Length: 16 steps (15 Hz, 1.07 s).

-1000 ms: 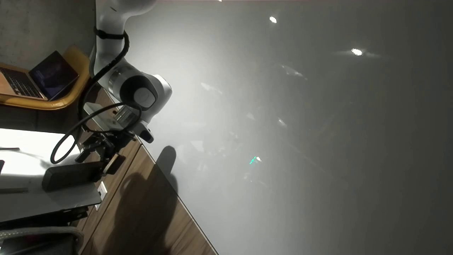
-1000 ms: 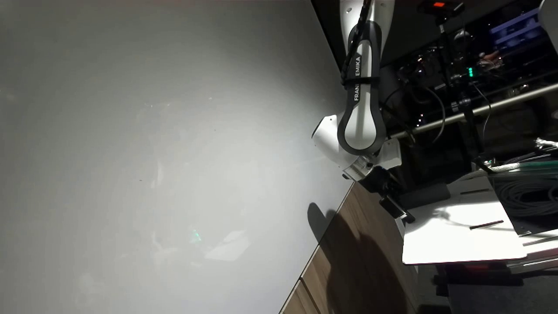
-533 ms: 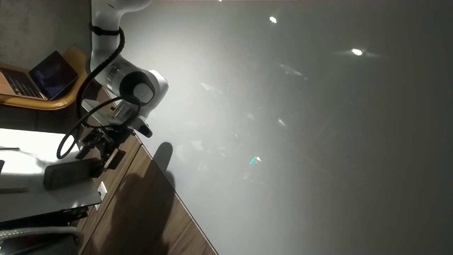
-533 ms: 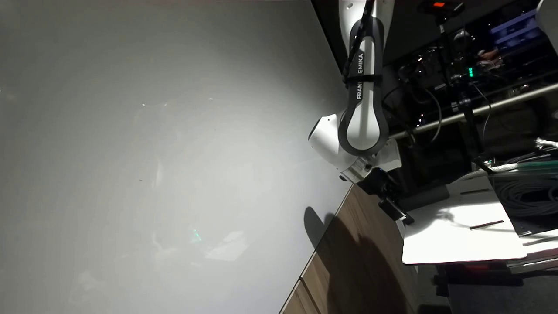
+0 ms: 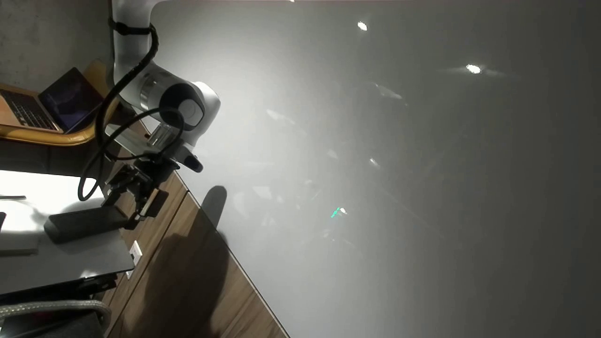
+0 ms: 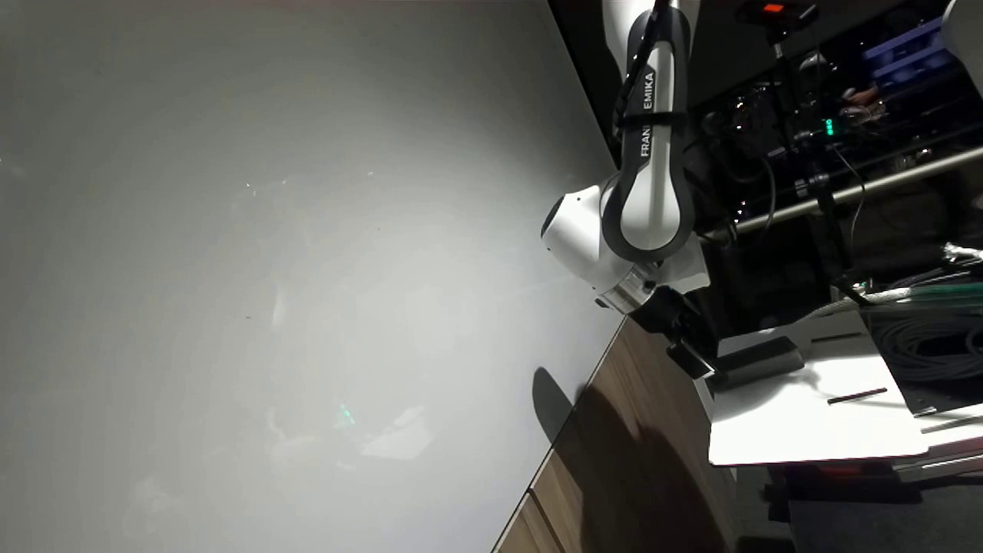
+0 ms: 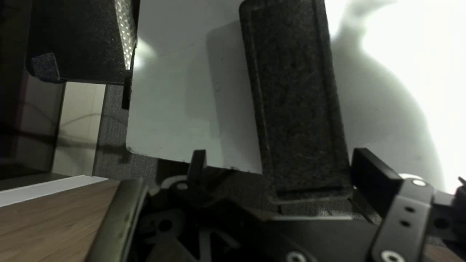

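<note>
Wrist view: gripper [image 7: 279, 160] spread wide, one end of a dark block [image 7: 295, 94] between its jaws, contact unclear. Block extends over the white table [image 7: 167, 116], that end past the edge.

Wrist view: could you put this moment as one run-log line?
gripper open; block end appears between fingers; board beneath block; contact unclear

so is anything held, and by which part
Nothing is held: the wrist view shows open jaws flanking one end of the dark block, with a gap on one side.
</note>
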Each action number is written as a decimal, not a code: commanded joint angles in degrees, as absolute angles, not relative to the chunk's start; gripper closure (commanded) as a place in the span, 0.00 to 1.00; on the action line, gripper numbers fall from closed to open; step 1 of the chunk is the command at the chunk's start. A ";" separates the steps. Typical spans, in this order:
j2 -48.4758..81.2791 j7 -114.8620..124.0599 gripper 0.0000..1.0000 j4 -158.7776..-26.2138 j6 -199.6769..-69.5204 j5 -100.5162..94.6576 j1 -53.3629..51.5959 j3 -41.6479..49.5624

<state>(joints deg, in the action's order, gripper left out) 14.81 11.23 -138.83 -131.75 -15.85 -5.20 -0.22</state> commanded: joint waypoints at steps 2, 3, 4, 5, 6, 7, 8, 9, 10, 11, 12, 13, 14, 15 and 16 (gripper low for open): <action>13.08 12.66 0.00 -140.86 -131.21 -16.75 -5.65 0.07; 13.23 12.80 0.00 -141.24 -131.55 -16.74 -5.65 0.06; 13.29 12.92 0.00 -141.53 -131.69 -16.83 -5.65 0.10; 13.47 13.02 0.00 -141.67 -131.86 -16.95 -5.65 0.15; 13.80 13.10 0.00 -141.58 -132.00 -17.20 -5.67 0.23; 14.12 13.25 0.00 -141.37 -132.19 -17.72 -5.76 0.31; 14.37 13.31 0.00 -141.09 -132.28 -18.20 -5.81 0.34; 14.59 13.49 0.00 -140.68 -132.28 -18.81 -5.94 0.36; 14.72 13.60 0.00 -140.44 -132.40 -19.32 -5.97 0.41; 14.90 13.64 0.00 -140.14 -132.51 -19.85 -5.93 0.47; 15.00 13.69 0.00 -139.92 -132.61 -20.25 -5.86 0.54; 15.08 13.67 0.00 -139.75 -132.81 -20.77 -5.72 0.68; 15.15 13.63 0.00 -139.60 -132.93 -21.02 -5.60 0.77; 15.18 13.49 0.00 -139.46 -133.02 -21.03 -5.48 0.85; 15.24 13.46 0.00 -139.31 -133.06 -21.13 -5.43 0.95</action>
<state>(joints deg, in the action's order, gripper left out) 14.89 12.70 -139.93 -132.23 -19.33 -5.19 -0.06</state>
